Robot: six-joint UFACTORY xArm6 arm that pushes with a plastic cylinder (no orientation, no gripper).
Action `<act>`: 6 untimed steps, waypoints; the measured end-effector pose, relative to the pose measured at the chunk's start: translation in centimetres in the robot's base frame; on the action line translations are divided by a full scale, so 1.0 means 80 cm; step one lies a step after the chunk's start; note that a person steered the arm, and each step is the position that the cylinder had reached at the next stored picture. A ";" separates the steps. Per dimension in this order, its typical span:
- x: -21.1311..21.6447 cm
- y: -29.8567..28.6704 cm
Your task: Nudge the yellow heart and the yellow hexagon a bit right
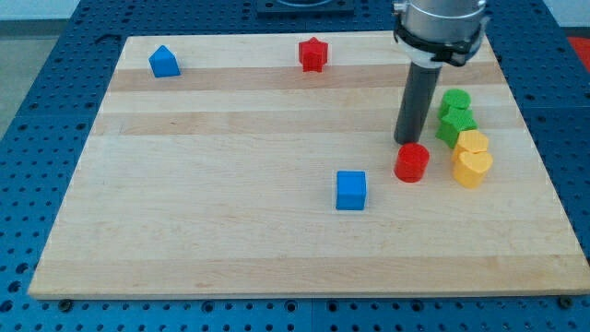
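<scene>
The yellow hexagon (472, 143) and the yellow heart (472, 168) sit touching each other at the view's right, the heart just below the hexagon. My tip (407, 140) stands to their left, right behind the red cylinder (411, 162), about a block's width from the hexagon. The rod rises from the tip toward the view's top.
Two green blocks (455, 114) sit stacked in line just above the yellow hexagon. A blue cube (350, 190) lies left of the red cylinder. A red star (313, 54) and a blue block (164, 62) lie near the board's top edge. The wooden board (230, 203) ends close to the yellow blocks' right.
</scene>
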State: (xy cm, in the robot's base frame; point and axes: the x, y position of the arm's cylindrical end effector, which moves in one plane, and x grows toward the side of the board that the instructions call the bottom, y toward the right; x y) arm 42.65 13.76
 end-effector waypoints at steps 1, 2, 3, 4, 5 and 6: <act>0.037 0.030; 0.039 0.032; 0.039 0.049; 0.039 0.064; 0.039 0.064; 0.084 0.034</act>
